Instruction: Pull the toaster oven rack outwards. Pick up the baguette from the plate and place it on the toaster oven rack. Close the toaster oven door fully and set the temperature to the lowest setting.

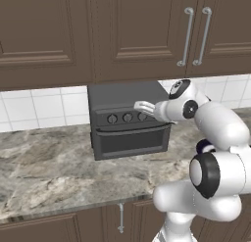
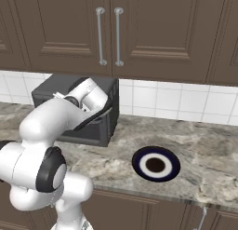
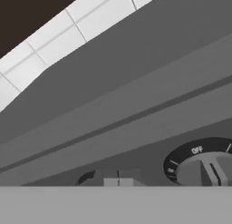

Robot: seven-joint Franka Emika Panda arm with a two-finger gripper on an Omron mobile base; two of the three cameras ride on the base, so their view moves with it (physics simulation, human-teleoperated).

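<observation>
Pressed together, our fingers (image 1: 138, 107) sit at the toaster oven (image 1: 128, 119) knob row (door shut); plate (image 2: 155, 164) lies right of it on the tabletop (image 1: 44, 172).

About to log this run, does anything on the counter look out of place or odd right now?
Nothing stands out. The toaster oven sits square against the tiles with its door shut, the plate lies flat and bare, and the shut gripper is at the knobs.

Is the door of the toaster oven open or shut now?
Shut. The toaster oven door stands upright, flush with the toaster oven front, below the knobs.
</observation>
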